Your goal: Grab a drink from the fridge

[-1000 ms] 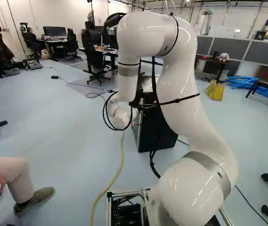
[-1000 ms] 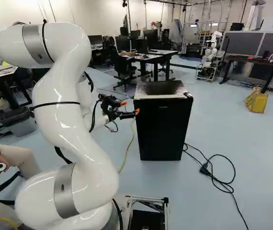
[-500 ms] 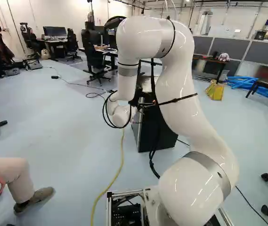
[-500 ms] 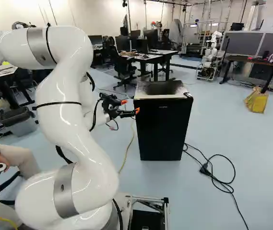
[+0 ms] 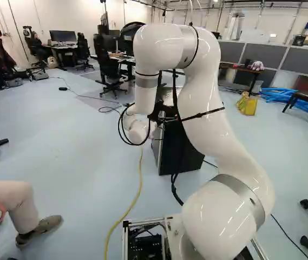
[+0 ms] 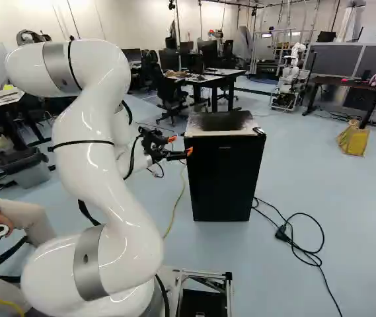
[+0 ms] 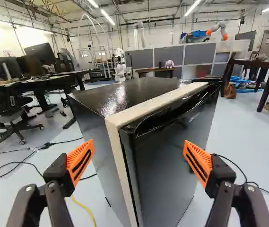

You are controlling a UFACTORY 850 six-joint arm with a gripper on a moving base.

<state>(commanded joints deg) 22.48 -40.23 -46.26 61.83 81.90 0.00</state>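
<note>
White UFACTORY 850 arm (image 6: 98, 152) near side, bent over at the top. Black-legged office desk (image 6: 204, 80) far side, monitors on it. Black mini fridge (image 6: 224, 178) upright on the floor, right of the arm's wrist, door closed, dark scuffing on its pale-edged top. Yellow bag (image 6: 353, 140) far right. Black power cable (image 6: 310, 257) looped on the floor, right of the fridge. Two-finger gripper (image 6: 180, 145) just left of the fridge near its top, fingers wide apart, fridge corner ahead between them. Orange pads (image 7: 80, 162) face each other.
</note>
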